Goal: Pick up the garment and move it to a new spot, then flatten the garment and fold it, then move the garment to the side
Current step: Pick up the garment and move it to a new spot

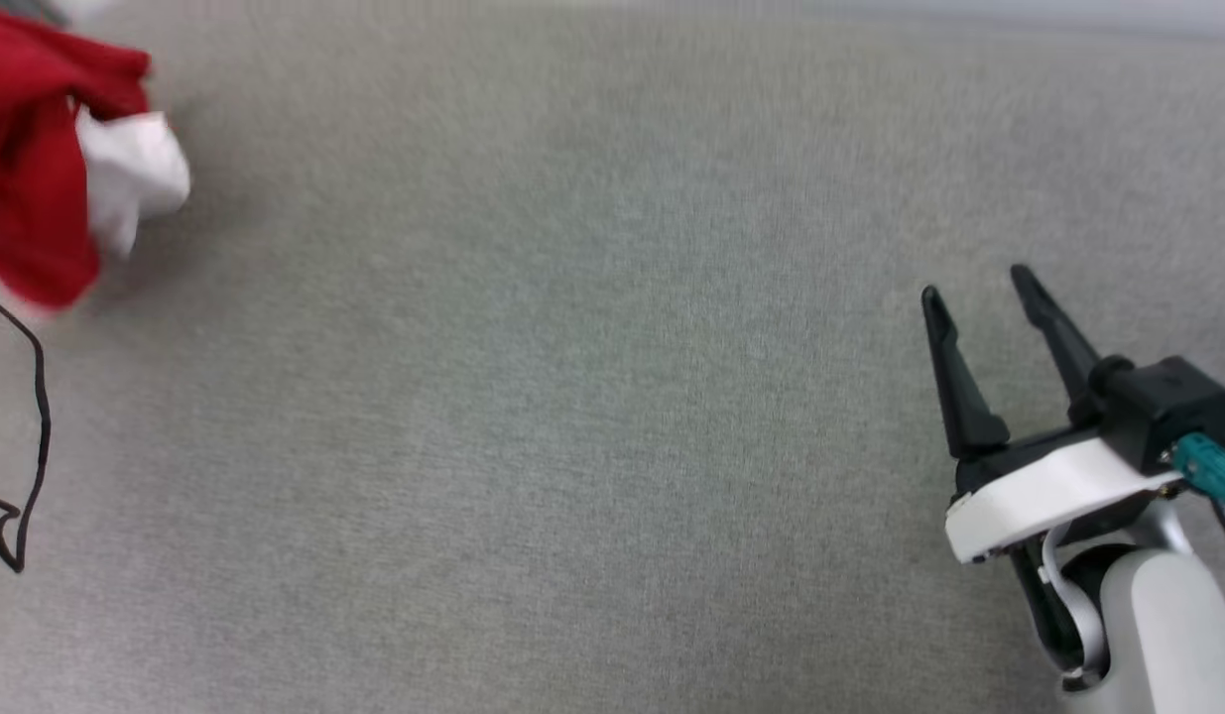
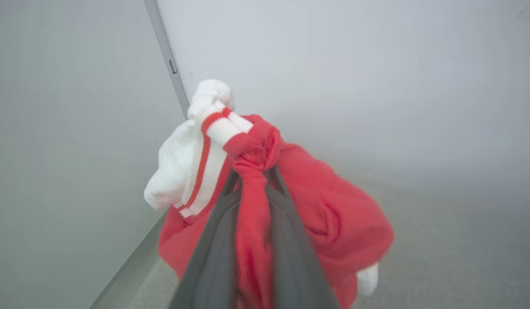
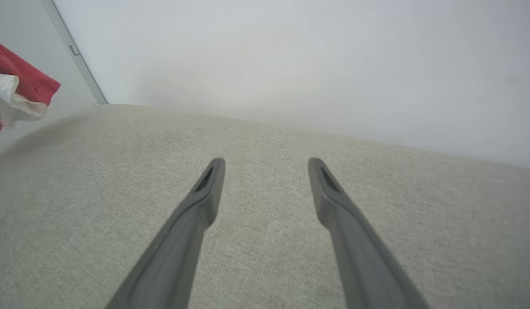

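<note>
Left fingers (image 2: 211, 262) clamped on a bunched fold of the garment (image 2: 333, 210), right fingers (image 3: 185, 238) spread apart, well away from it

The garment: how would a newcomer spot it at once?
Find the grey fabric surface; go to its upper-left corner in the head view. The garment is bunched there, pinched by the left gripper. Unlike the thin black cable, it is bright red with white ends.

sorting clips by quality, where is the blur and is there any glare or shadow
Head view: garment smeared at its lower edge, soft shadow beside it, right gripper sharp. Left wrist view: left gripper out of focus, garment's right side blurred. Right wrist view: surface weave crisp. No glare in any view.
</note>
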{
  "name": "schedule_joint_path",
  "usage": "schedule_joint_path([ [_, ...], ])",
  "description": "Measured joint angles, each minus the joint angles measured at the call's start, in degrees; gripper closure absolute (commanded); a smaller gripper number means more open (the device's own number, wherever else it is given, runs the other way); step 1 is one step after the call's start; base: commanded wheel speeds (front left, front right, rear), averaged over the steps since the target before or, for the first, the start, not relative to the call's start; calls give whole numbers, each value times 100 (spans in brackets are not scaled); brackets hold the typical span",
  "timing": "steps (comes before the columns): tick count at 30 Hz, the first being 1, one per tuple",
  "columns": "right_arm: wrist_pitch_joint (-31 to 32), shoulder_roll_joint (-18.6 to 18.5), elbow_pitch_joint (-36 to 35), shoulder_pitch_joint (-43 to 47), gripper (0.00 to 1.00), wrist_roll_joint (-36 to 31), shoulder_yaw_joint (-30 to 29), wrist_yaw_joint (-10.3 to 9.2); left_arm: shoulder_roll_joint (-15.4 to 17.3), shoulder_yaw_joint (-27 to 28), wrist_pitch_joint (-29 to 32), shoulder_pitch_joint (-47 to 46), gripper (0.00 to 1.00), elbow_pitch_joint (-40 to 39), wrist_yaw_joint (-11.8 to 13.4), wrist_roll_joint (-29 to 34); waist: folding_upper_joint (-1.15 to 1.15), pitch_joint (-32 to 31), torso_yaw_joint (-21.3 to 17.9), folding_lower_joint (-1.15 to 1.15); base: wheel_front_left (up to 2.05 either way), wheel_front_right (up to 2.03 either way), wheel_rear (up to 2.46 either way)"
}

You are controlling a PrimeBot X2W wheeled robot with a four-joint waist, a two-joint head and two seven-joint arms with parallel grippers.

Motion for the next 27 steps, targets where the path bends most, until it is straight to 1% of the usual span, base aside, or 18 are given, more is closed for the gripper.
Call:
schedule_joint_path([
  [2,7,44,48,94,0,5,-8,0,-9,-100,-436,-47,100,54,-66,91,0,-219,9,0,0,0,0],
  [5,-3,110,98,272,0,27,-59,0,-57,-286,-914,-83,100,141,-146,241,0,-549,-10,0,0,0,0],
  [8,3,160,122,472,0,53,-157,0,-126,-475,-1224,-91,100,178,-211,327,0,-874,-74,-1,0,0,0],
  [11,34,204,99,632,0,52,-234,0,-270,-691,-1459,-83,100,96,-245,399,0,-1149,-190,-2,0,0,0],
  [12,34,204,99,632,0,52,-234,0,-270,-691,-1459,-83,100,96,-245,399,0,-1149,-190,-2,0,0,0],
  [13,49,213,78,687,0,51,-252,0,-338,-738,-1538,-75,100,33,-250,415,0,-1215,-250,-2,0,0,0],
  [14,83,234,57,759,0,51,-298,0,-490,-888,-1663,-4,100,-102,-265,426,0,-1322,-396,-2,0,0,0],
  [15,83,234,57,759,0,51,-298,0,-490,-888,-1663,-4,100,-102,-265,426,0,-1322,-396,-2,0,0,0],
  [17,108,243,22,830,0,49,-345,0,-686,-1031,-1771,94,100,-249,-269,438,0,-1414,-550,-2,0,0,0],
  [18,147,245,3,899,0,49,-388,-1,-880,-1237,-1813,230,100,-393,-282,463,0,-1506,-706,-2,0,0,0],
  [19,147,245,3,899,0,49,-388,-1,-880,-1237,-1813,230,100,-393,-282,463,0,-1506,-706,-2,0,0,0],
  [21,189,259,-31,972,0,51,-420,0,-1088,-1452,-1848,381,100,-542,-301,441,0,-1585,-873,-2,0,0,0],
  [22,209,265,-63,1032,0,51,-455,0,-1328,-1655,-1855,553,100,-667,-315,379,0,-1654,-1045,-2,0,0,0],
  [24,252,267,-107,1064,0,51,-510,-1,-1577,-1900,-1848,735,100,-769,-326,314,0,-1704,-1218,-2,0,0,0],
  [25,252,267,-107,1064,0,51,-510,-1,-1577,-1900,-1848,735,100,-769,-326,314,0,-1704,-1218,-2,0,0,0],
  [26,259,266,-122,1079,0,53,-513,-1,-1697,-2008,-1847,822,100,-806,-336,249,0,-1721,-1301,-2,0,0,0],
  [27,276,267,-147,1122,0,93,-515,0,-1911,-2259,-1849,1024,100,-887,-344,160,0,-1746,-1467,-2,0,0,0],
])
